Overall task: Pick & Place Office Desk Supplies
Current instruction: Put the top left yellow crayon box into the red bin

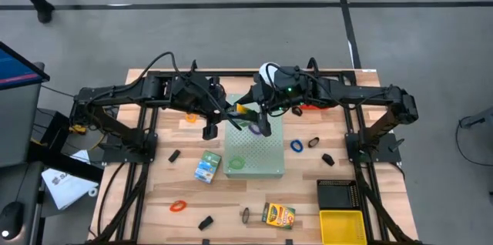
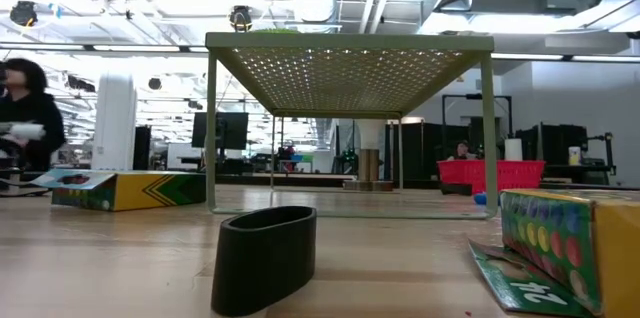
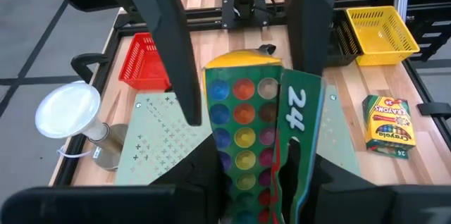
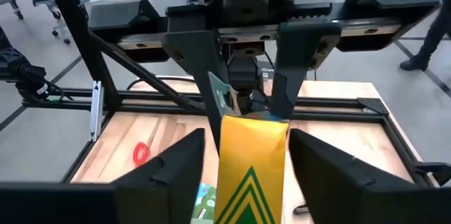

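From above, both arms meet over the pale-green perforated board (image 1: 254,155) mid-table, with the left gripper (image 1: 235,115) and right gripper (image 1: 252,119) bunched around a yellow crayon box (image 1: 243,109) held up between them. Loose stuff sits all over the wood: a teal box (image 1: 208,166) beside the board, a second crayon box (image 1: 278,215) near the front, an orange loop (image 1: 178,206), a blue loop (image 1: 296,145), a green loop (image 1: 236,163) on the board, and a yellow bin (image 1: 341,225) at the corner. Low view just shows the board standing like a little table, a black clip (image 2: 264,258) up close and a crayon box (image 2: 560,248) at the right edge. Left wrist view: its fingers (image 3: 173,48) are clamped on the box's printed face, flap hanging open. Right wrist view: its fingers (image 4: 201,62) sit partway open on either side of the box's yellow end, and I can't tell if they're actually gripping it.
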